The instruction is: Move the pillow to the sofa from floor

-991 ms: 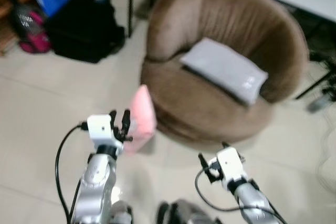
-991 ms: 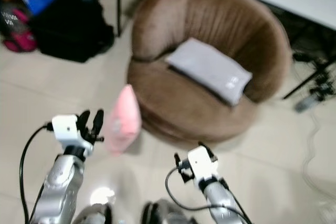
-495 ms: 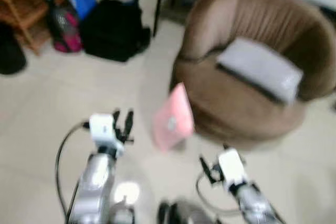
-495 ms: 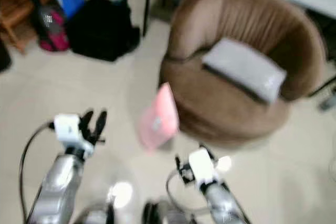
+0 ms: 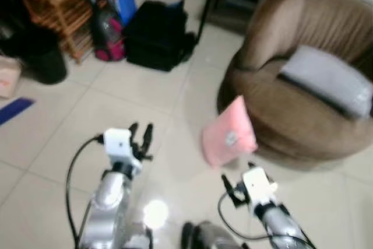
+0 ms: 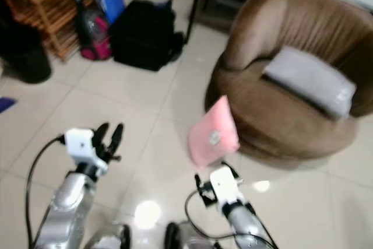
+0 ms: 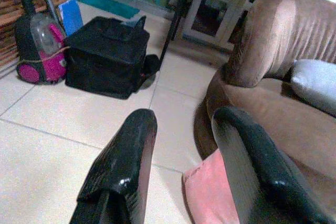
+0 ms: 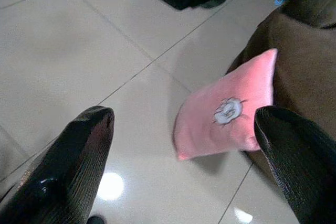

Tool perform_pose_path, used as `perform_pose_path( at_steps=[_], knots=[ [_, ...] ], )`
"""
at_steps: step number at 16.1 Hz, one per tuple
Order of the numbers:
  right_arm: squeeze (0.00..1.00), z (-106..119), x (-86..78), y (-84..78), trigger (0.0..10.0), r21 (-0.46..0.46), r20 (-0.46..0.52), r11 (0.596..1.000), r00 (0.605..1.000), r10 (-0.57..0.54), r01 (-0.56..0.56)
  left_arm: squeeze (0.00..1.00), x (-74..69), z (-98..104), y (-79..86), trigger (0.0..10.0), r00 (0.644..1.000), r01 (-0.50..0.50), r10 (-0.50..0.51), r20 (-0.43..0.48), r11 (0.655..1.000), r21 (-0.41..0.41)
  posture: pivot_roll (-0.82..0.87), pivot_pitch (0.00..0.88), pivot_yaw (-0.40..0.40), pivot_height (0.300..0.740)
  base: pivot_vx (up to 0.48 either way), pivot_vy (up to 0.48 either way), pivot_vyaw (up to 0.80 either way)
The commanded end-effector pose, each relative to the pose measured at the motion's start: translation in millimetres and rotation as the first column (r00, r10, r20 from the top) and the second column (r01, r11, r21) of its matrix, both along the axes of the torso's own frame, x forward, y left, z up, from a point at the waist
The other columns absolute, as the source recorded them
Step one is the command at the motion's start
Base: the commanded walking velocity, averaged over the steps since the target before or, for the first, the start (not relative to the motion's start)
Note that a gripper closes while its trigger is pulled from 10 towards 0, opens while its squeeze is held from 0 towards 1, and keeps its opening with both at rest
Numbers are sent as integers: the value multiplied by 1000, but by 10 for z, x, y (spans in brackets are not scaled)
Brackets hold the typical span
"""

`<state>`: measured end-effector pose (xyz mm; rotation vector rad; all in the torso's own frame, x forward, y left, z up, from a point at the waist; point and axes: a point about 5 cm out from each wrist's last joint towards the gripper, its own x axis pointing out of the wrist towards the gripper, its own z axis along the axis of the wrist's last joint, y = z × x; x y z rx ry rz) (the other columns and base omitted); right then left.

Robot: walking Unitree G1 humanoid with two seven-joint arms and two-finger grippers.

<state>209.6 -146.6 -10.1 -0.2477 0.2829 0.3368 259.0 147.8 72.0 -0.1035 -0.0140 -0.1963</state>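
The soft pink square pillow is leaning against the round brown velvet sofa, just ahead of the right hand, whose fingers are spread wide; the left hand is standing narrowly parted, empty. Risk: a one-sided grab could be tipping the limp pillow flat.

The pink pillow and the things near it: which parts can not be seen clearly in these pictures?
- Pillow: the small white patch on it is too blurred to read in both eye views; its back side rests against the sofa, hidden.
- Sofa: cut off by the right edge in both eye views.
- Grey cushion: its far end leaves the picture in the left eye view.
- Left pincer: its fingers cover part of the pillow in the left wrist view.
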Motion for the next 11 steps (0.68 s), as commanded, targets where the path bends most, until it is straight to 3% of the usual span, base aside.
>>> perform_pose_path(
  at_steps=[1,5,11],
  knots=[
    [0,-41,-46,-94,10000,-14,-24,1000,999,-27,26,0,-19,-44,-35,10000,1000,6,-6,-29,1000,3,54,185,-159,740,0,0,0],
    [0,-47,-60,-77,10000,-14,-27,1000,999,-19,18,0,13,-19,8,10000,1000,16,-17,1,998,65,61,185,-157,740,0,0,0],
    [0,-43,-62,-51,10000,-14,-29,1000,1000,-10,10,0,3,-34,24,10000,1000,2,-1,-15,1000,26,59,192,-154,740,61,44,0]
  ],
)
